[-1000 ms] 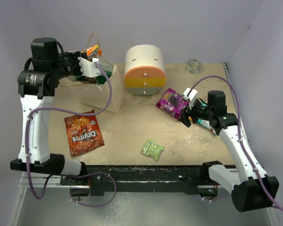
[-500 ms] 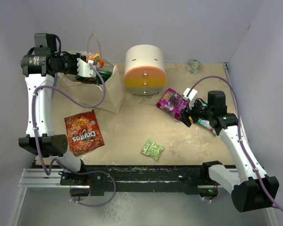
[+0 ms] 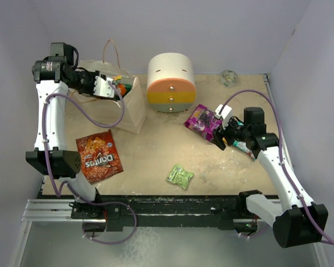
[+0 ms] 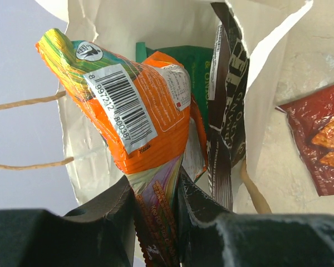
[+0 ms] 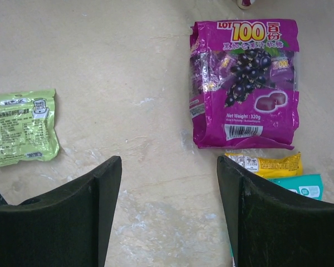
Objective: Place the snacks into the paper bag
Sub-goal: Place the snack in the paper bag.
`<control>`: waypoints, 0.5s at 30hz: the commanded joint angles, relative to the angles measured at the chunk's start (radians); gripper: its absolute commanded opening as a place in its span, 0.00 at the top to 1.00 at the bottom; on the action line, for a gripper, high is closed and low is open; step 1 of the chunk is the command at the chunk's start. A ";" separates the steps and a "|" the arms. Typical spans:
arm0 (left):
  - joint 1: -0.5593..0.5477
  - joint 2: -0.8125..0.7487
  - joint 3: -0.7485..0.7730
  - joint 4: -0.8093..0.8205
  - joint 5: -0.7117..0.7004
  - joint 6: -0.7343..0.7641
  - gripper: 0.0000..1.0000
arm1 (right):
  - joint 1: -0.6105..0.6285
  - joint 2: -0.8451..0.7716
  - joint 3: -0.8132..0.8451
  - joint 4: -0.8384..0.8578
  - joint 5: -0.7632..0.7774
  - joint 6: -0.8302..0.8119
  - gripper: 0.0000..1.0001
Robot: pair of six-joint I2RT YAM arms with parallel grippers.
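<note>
Left end effector (image 4: 156,194) is pinching an orange packet (image 4: 150,119) above the paper bag (image 3: 134,114) (others already inside); right end effector (image 5: 168,167) is hovering wide, empty; Doritos (image 3: 98,157) and purple packet (image 5: 245,83) are waiting.

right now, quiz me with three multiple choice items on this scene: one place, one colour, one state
1. Where is the Doritos packet relative to the paper bag? A inside it; B on the table outside it, nearer the arm bases; C behind it.
2. The left claw pinches a packet that is mostly: A orange; B purple; C teal.
3. The right claw is: A shut on a purple packet; B shut on a lime-green packet; C open, holding nothing.
Answers: 1 B, it lies flat on the table; 2 A, the orange packet shows between the fingers; 3 C, its fingers stand apart over bare table.
</note>
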 commanded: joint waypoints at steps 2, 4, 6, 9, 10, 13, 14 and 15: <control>0.005 -0.001 0.039 -0.035 0.107 0.051 0.96 | -0.004 0.001 -0.001 0.037 0.018 -0.013 0.29; 0.004 -0.009 0.027 -0.034 0.132 0.060 0.96 | -0.003 0.000 -0.001 0.038 0.017 -0.014 0.29; 0.003 -0.016 0.017 -0.029 0.157 0.069 0.96 | -0.003 -0.002 -0.001 0.038 0.016 -0.014 0.29; 0.003 -0.018 0.006 -0.031 0.186 0.078 0.95 | -0.003 -0.006 -0.002 0.040 0.018 -0.015 0.29; 0.002 -0.017 -0.003 -0.031 0.189 0.081 0.95 | -0.004 -0.005 -0.003 0.041 0.018 -0.015 0.29; 0.002 -0.018 -0.034 -0.023 0.184 0.081 0.94 | -0.003 0.001 -0.002 0.039 0.016 -0.014 0.29; 0.001 -0.020 -0.046 -0.018 0.182 0.078 0.93 | -0.003 0.003 -0.001 0.038 0.014 -0.016 0.29; 0.001 -0.021 -0.060 -0.013 0.180 0.075 0.93 | -0.004 0.004 -0.002 0.038 0.014 -0.016 0.29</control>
